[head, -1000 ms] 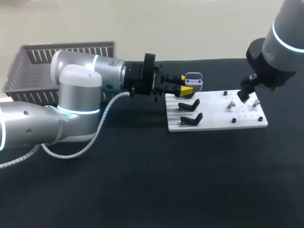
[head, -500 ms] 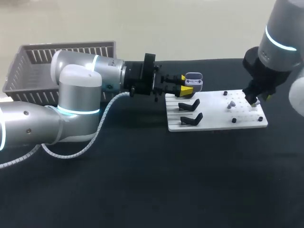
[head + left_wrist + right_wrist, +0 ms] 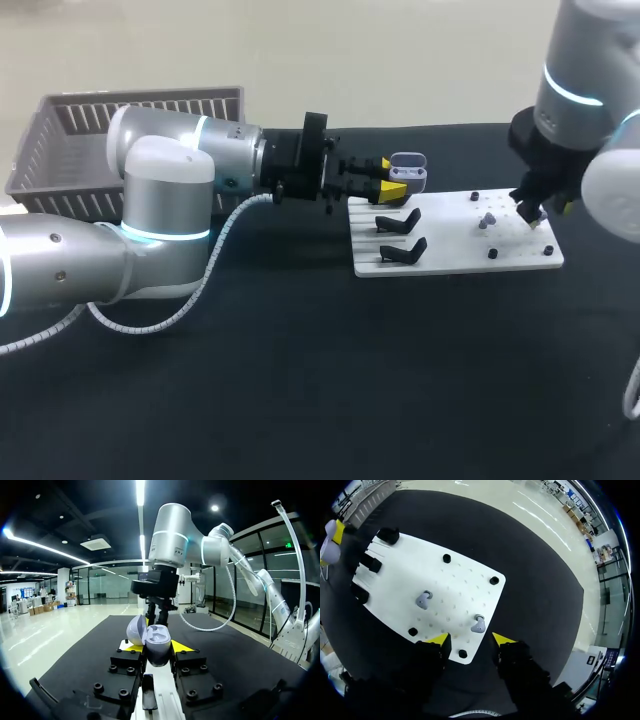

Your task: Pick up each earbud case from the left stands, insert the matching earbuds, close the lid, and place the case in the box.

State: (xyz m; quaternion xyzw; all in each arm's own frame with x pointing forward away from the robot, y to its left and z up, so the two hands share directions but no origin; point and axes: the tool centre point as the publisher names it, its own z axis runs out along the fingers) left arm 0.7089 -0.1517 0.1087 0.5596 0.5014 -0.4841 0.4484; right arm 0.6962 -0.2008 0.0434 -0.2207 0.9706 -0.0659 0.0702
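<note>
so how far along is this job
Early. Done: the left gripper is shut on one case, lid open. In hand: the right gripper hangs open over an earbud on the white board. Left: it and the second earbud to insert, the lid to close, the case to go in the basket.

The left arm (image 3: 160, 200) is built of thick, rounded silver-grey links with a matt metallic sheen, and a thin glowing cyan ring (image 3: 150, 236) marks one joint. Its wrist end is black, with an upright rectangular black block (image 3: 316, 155) just behind the left gripper (image 3: 390, 180). A white spiral-wrapped cable (image 3: 215, 250) hangs along the arm from the black wrist. The left gripper's black finger blocks carry round black screw heads (image 3: 114, 668) and end in bright yellow wedge tips. The right arm (image 3: 585, 50) has the same silver-grey shell, a cyan band and a black wrist. The right gripper (image 3: 468, 639) has black fingers with yellow triangular tips.
</note>
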